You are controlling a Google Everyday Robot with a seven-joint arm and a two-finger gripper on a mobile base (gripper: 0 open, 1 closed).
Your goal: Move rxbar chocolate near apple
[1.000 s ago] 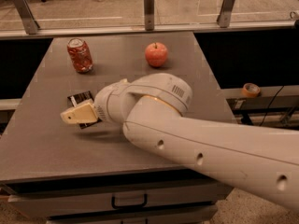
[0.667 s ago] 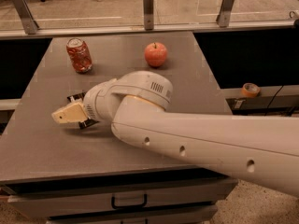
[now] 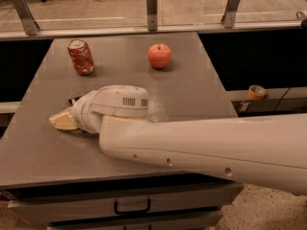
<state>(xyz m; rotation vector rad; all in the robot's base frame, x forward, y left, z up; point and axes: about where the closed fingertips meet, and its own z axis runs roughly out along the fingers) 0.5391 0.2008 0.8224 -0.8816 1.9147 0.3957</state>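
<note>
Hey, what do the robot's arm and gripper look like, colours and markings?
The arm is a thick, rounded off-white shell with a few small dark holes along its lower side and a slotted vent on the wrist housing. The gripper, low over the table at the view's left, is pale yellowish tan. No cables show.

Gripper (image 3: 61, 121) low over the table (image 3: 192, 90) at left, apple (image 3: 159, 55) and 1 soda can (image 3: 80, 56) (upright) at the back
</note>
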